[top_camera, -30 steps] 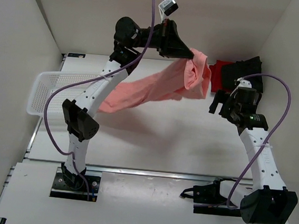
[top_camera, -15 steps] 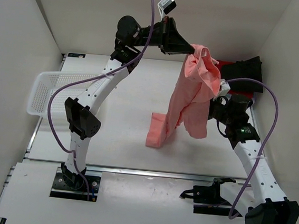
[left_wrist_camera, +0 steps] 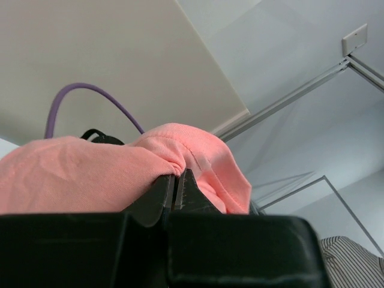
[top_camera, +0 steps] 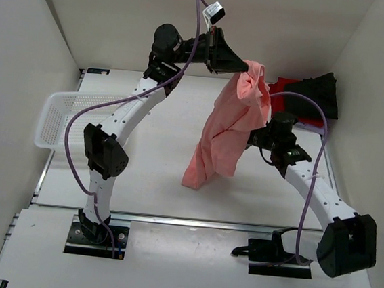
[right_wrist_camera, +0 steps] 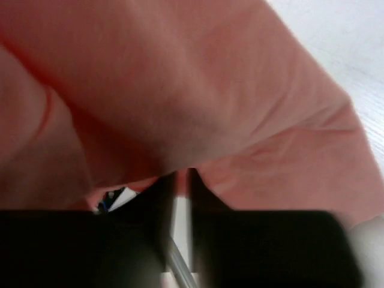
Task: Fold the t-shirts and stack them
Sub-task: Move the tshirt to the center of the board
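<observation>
The salmon-pink t-shirt (top_camera: 229, 124) hangs over the worktop (top_camera: 141, 173) with its lower end trailing on it, probably held high so it drapes out for spreading. The white basket (top_camera: 55, 120) at the left shows no cloth inside. A red shirt (top_camera: 282, 87) and a black shirt (top_camera: 314, 91) lie at the far right. The left gripper (left_wrist_camera: 178, 180) has its fingers pinching a fold of the pink cloth. The right gripper (top_camera: 255, 138) noses into the drape, its grip too blurred to tell.
</observation>
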### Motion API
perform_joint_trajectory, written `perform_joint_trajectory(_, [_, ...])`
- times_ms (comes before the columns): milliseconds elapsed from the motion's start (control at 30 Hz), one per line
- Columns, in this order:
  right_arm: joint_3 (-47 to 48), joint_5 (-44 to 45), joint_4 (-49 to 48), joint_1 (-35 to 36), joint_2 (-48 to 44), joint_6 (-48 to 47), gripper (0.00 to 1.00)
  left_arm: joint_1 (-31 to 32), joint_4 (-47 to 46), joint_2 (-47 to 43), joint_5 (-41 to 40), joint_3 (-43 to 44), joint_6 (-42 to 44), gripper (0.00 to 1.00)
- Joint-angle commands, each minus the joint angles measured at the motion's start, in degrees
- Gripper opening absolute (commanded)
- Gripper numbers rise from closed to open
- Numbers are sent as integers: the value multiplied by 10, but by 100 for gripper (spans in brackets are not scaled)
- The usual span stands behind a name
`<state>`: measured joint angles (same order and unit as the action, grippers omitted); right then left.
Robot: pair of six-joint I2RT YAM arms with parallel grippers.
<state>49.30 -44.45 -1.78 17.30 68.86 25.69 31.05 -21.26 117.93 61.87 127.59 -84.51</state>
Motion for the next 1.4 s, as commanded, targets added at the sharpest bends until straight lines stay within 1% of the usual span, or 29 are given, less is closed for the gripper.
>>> perform_joint_trajectory(0, [37, 36, 56, -29, 6, -10, 0, -11, -16, -60, -25, -18, 9, 0])
perform_joint_trajectory(33, [42, 58, 81, -36, 1, -33, 0, -17, 1, -66, -26, -22, 14, 0])
perform_joint_trajectory(67, [54, 113, 114, -45, -12, -48, 0, -16, 16, -66, -30, -20, 35, 0])
perform_joint_trajectory(100, [60, 166, 141, -54, -36, -84, 0, -21, 61, -70, -30, -16, 53, 0])
perform_joint_trajectory(167, [69, 235, 169, -72, -65, -100, 0, -20, 89, -77, -34, -18, 89, 0])
perform_joint_trajectory(200, [76, 251, 175, -88, -79, -113, 0, -23, 117, -81, -40, -23, 112, 0])
perform_joint_trajectory(267, [105, 329, 200, -117, -96, -129, 0, -34, 128, -97, -47, -45, 129, 0])
perform_joint_trajectory(300, [111, 347, 210, -118, -107, -135, 0, -32, 133, -97, -52, -51, 129, 0])
perform_joint_trajectory(367, [140, 425, 210, -130, -132, -153, 0, -39, 161, -101, -54, -55, 139, 0])
perform_joint_trajectory(400, [172, 507, 211, -133, -157, -185, 0, -46, 246, -98, -69, -23, 194, 0])
perform_joint_trajectory(500, [227, 560, 218, -137, -170, -231, 0, -60, 330, -101, -110, 12, 268, 0])
perform_joint_trajectory(533, [235, 572, 209, -139, -177, -236, 0, -64, 337, -108, -119, 12, 283, 0])
perform_joint_trajectory(600, [270, 592, 187, -137, -185, -291, 0, -70, 328, -122, -142, -4, 295, 0])
perform_joint_trajectory(700, [319, 604, 168, -141, -167, -323, 0, -71, 272, -132, -133, -32, 262, 0])
perform_joint_trajectory(767, [352, 566, 197, -167, -141, -312, 0, -61, 278, -115, -122, -17, 249, 0])
perform_joint_trajectory(833, [350, 418, 212, -200, -121, -284, 0, -46, 299, -99, -125, 17, 263, 0])
perform_joint_trajectory(867, [344, 375, 216, -222, -115, -260, 0, -40, 307, -93, -128, 20, 267, 0])
perform_joint_trajectory(900, [326, 289, 216, -229, -112, -225, 2, -35, 301, -94, -131, 19, 265, 0])
perform_joint_trajectory(933, [296, 230, 214, -222, -106, -203, 17, -35, 296, -94, -132, 10, 261, 0])
perform_joint_trajectory(967, [289, 213, 217, -197, -97, -205, 39, -33, 293, -99, -133, 5, 259, 0])
perform_joint_trajectory(1000, [275, 193, 233, -156, -90, -204, 52, -34, 292, -103, -134, -5, 260, 0])
perform_joint_trajectory(1033, [267, 182, 254, -133, -74, -214, 77, -35, 294, -104, -136, -12, 266, 0])
perform_joint_trajectory(1067, [265, 171, 280, -91, -55, -218, 88, -41, 297, -107, -135, -19, 264, 0])
perform_joint_trajectory(1100, [256, 169, 294, -54, -46, -228, 92, -43, 296, -111, -135, -24, 263, 0])
perform_joint_trajectory(1133, [236, 169, 298, -38, -34, -224, 96, -44, 295, -111, -134, -30, 264, 0])
perform_joint_trajectory(1200, [193, 163, 261, -4, -30, -207, 99, -49, 296, -115, -133, -30, 263, 0])
perform_joint_trajectory(1300, [107, 141, 120, -12, -36, -153, 100, -53, 297, -119, -133, -32, 263, 0])
perform_joint_trajectory(1333, [73, 121, 97, -17, -42, -131, 99, -55, 296, -120, -132, -37, 262, 0])
perform_joint_trajectory(1367, [49, 98, 42, -29, -36, -120, 100, -56, 293, -123, -132, -44, 264, 0])
